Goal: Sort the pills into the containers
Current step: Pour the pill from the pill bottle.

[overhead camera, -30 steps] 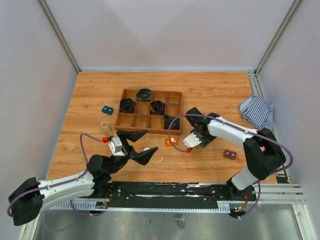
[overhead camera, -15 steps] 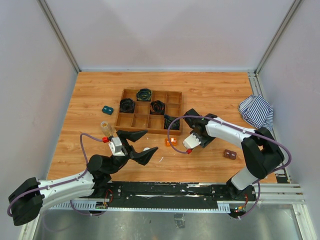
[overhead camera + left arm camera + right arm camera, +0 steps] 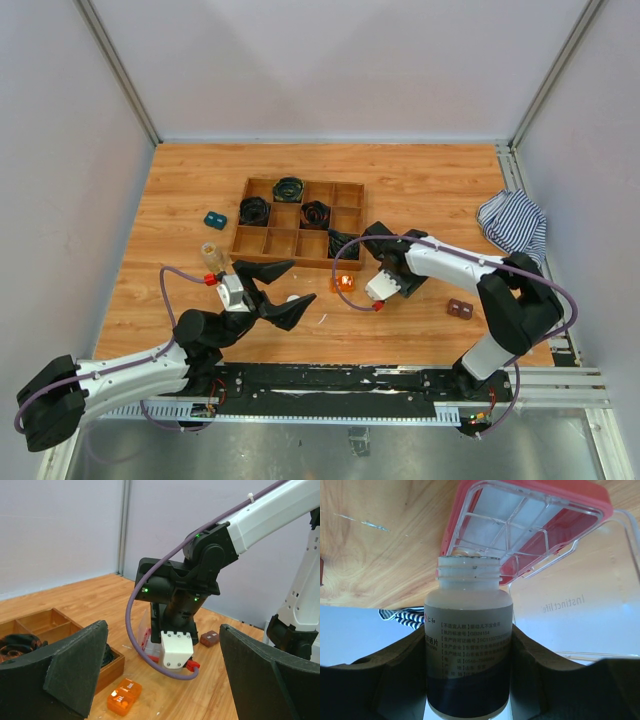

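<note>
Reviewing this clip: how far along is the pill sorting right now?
Done: the bottle is uncapped and the pink box lies open. In hand: the right gripper holds the bottle, mouth toward the box's compartments; no pills clearly visible there. Remaining: pouring and sorting; the clear vial stands untouched, and the left gripper hovers open and empty.

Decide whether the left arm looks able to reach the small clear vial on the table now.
Probably yes. The clear vial stands uncovered close beside the left arm, and the left gripper is open and empty. The vial lies behind the fingertips, though, so the arm would need to draw back and turn.
</note>
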`<state>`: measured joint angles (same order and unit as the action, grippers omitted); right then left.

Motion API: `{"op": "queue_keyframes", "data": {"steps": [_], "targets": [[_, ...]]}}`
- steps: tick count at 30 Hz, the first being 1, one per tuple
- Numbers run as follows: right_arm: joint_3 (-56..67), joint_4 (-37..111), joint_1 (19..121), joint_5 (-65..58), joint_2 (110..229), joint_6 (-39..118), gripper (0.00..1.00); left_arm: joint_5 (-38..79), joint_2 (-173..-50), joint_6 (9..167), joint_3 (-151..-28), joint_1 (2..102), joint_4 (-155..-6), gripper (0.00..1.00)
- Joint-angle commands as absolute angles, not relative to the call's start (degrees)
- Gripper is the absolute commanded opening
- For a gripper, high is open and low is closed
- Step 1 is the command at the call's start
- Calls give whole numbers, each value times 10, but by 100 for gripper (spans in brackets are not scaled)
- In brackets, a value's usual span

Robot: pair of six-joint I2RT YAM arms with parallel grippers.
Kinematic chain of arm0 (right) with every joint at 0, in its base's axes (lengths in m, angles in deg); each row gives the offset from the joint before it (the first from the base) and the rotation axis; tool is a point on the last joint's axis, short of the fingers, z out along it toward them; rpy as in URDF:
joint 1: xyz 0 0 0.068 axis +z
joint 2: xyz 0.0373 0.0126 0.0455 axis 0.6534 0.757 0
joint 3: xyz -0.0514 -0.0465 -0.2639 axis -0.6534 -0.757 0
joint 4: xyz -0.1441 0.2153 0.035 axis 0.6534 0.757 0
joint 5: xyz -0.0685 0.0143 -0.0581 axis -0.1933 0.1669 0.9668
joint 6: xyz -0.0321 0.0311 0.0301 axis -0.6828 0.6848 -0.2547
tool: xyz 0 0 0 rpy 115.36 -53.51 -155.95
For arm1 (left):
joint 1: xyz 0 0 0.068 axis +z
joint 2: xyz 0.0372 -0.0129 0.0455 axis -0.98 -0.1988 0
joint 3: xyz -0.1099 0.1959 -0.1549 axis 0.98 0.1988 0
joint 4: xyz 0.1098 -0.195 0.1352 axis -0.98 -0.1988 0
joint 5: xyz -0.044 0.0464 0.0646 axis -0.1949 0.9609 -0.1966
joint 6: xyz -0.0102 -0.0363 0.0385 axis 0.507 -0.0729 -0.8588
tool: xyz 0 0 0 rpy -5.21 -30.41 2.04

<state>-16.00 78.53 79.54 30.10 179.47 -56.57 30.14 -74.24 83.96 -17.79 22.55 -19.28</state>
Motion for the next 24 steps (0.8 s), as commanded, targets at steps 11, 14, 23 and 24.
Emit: {"op": "queue_keyframes", "data": {"steps": [11,14,23,24], "targets": [[-136,825,810,320,1800,-547,1,297,-734,828,-120,227,-165,99],[-134,828,811,322,1793,-546,1,297,-734,828,-120,227,-165,99],[-131,824,813,338,1799,-522,1,295,-738,829,-122,227,-165,99],[-122,830,813,326,1795,-517,1,296,-736,828,-122,227,-165,99]]}}
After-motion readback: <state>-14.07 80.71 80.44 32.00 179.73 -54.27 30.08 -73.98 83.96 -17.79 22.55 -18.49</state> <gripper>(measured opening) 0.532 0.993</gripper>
